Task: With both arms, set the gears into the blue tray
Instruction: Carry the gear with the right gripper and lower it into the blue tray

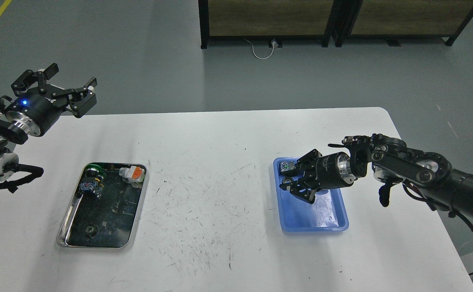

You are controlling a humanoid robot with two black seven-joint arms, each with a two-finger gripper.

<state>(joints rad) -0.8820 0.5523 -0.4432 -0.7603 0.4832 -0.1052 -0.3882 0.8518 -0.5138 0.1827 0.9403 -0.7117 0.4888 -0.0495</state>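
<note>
The blue tray [321, 217] lies on the right half of the white table. My right gripper [288, 183] hangs over the tray's far-left part, pointing left. Its fingers are closed on a small dark gear [286, 180] with a pale centre, seen only small at the fingertips. A second gear [90, 230] lies flat in the near end of the silver tray [140, 202] on the left. My left gripper [63, 84] is raised beyond the table's far-left corner. It is open and holds nothing.
The silver tray also holds a green-capped switch [93, 172] and a white and orange one [133, 173] at its far end. A switch body [286, 166] peeks out at the blue tray's far-left corner. Dark-framed cabinets [269, 20] stand on the floor behind the table.
</note>
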